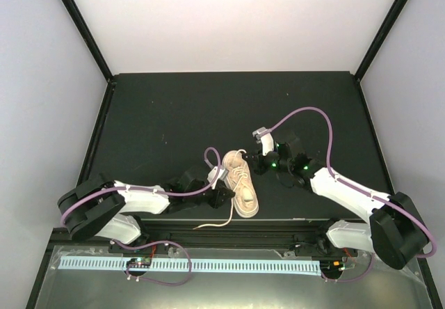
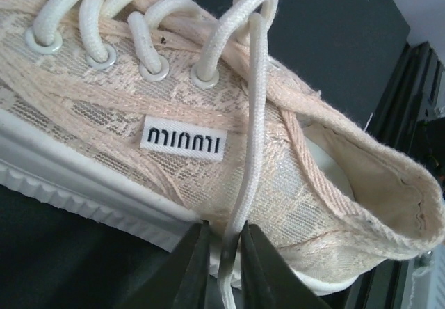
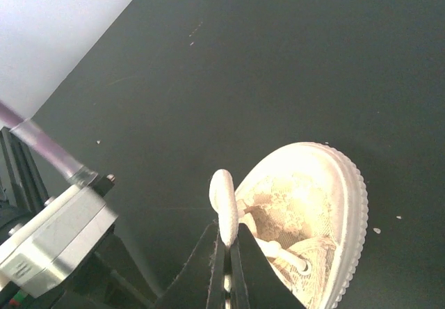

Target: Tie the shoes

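The pale pink-beige sneaker (image 1: 243, 189) lies on the black table near the front edge, between both arms. My left gripper (image 1: 224, 193) is at its left side. In the left wrist view the gripper (image 2: 226, 252) is closing on a cream lace (image 2: 254, 107) that runs down from the top eyelet over the shoe's side (image 2: 104, 114). My right gripper (image 1: 252, 161) is at the shoe's far end. In the right wrist view the gripper (image 3: 228, 243) is shut on a folded loop of lace (image 3: 224, 196), held above the shoe (image 3: 327, 204).
A loose lace end (image 1: 215, 223) trails off the shoe toward the table's front edge (image 1: 229, 227). White walls and black frame posts (image 1: 83, 30) bound the table. A metal arm part (image 3: 55, 243) is at the lower left of the right wrist view.
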Robot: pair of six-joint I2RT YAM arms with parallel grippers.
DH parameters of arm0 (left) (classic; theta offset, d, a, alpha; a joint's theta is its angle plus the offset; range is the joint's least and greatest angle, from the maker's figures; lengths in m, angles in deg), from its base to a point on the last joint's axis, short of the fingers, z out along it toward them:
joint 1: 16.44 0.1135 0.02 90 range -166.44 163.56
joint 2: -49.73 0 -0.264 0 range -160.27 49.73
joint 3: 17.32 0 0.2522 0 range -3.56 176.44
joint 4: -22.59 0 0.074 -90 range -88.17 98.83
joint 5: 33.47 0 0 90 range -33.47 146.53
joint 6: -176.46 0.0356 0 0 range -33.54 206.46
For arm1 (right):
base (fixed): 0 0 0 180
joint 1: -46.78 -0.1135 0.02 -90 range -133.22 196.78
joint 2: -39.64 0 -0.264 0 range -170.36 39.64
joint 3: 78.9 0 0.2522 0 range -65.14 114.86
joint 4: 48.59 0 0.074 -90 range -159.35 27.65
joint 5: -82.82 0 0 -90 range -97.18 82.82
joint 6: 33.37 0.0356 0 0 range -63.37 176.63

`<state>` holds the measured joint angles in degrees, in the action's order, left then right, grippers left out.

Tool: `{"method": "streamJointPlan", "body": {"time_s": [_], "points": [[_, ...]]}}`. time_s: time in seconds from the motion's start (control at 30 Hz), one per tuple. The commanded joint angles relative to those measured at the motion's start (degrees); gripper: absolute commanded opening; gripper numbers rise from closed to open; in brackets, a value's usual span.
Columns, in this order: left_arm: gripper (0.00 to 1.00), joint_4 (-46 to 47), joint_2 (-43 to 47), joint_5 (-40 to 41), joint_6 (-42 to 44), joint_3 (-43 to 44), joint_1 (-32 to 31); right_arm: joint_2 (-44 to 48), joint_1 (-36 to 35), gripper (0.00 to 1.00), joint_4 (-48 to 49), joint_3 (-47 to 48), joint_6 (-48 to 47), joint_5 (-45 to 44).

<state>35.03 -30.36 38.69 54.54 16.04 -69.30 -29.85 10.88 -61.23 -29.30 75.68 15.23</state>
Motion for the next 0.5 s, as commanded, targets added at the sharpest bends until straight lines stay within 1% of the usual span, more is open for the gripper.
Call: {"method": "streamJointPlan", "body": {"time_s": [0.0, 0.1, 0.2, 0.27, 0.47], "points": [[0.08, 2.0, 0.7, 1.7, -0.1, 1.7, -0.7, 1.9, 0.3, 0.02, 1.0, -1.2, 2.0, -3.7], [0.02, 0.4, 5.8, 6.4, -0.3, 0.0, -0.8, 4.4, 0.2, 0.02, -2.7, -1.3, 4.1, -9.1], [0.02, -3.8, 12.1, 11.2, 0.3, -1.1, -0.7, 7.3, 0.3, 0.02, -6.8, -2.0, 6.0, -13.8], [0.02, -6.7, 14.7, 12.6, 1.2, -1.3, -0.7, 9.3, 0.3, 0.02, -8.5, -3.3, 7.5, -16.6], [0.02, -13.3, 17.6, 14.5, 3.3, -1.3, -0.3, 15.0, 0.5, 0.02, -14.8, -7.6, 12.4, -24.0]]}}
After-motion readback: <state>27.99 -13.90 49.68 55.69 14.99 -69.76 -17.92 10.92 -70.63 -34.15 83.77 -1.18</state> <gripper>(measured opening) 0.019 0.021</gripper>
